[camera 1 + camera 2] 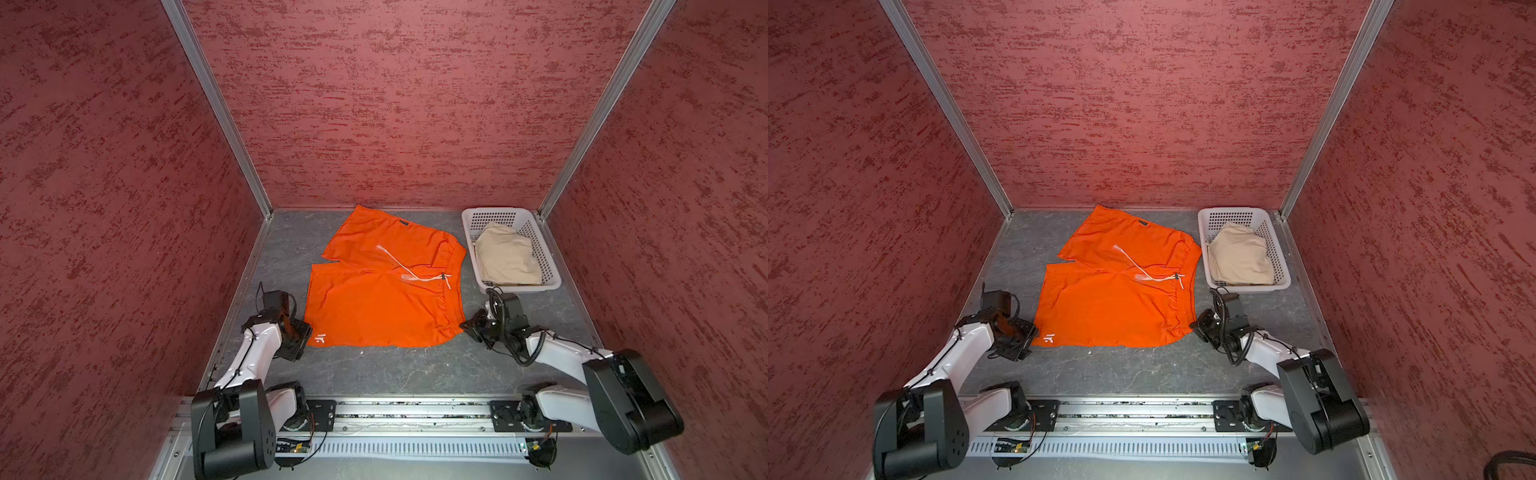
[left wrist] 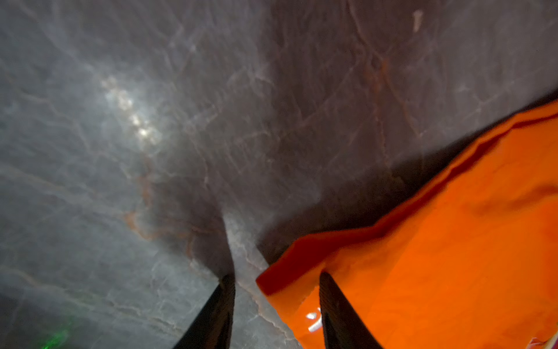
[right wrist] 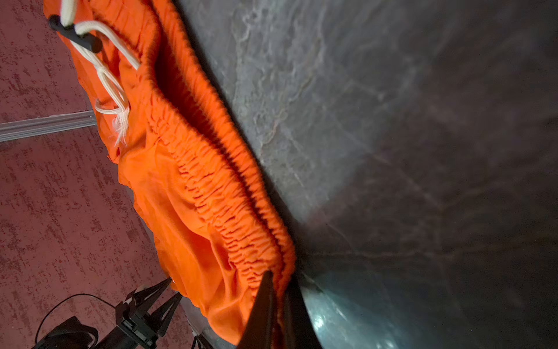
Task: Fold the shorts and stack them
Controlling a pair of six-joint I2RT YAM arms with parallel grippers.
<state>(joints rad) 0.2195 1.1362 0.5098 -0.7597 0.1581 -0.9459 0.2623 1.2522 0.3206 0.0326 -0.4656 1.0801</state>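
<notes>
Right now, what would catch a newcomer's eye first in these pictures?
The orange shorts stand out first, spread flat in the middle of the grey table. Next come the beige shorts, bundled in the white basket at the back right. The right gripper pinches the orange waistband's near end, and the left gripper stands open at the logo hem corner.

Orange shorts (image 1: 374, 307): thin, smooth cloth, slight sheen; beige shorts (image 1: 507, 259): matt woven cloth; basket (image 1: 496, 212): white perforated plastic; tabletop (image 1: 395, 370): grey, marbled, faintly glossy; walls (image 1: 415, 104): rough, matt red
</notes>
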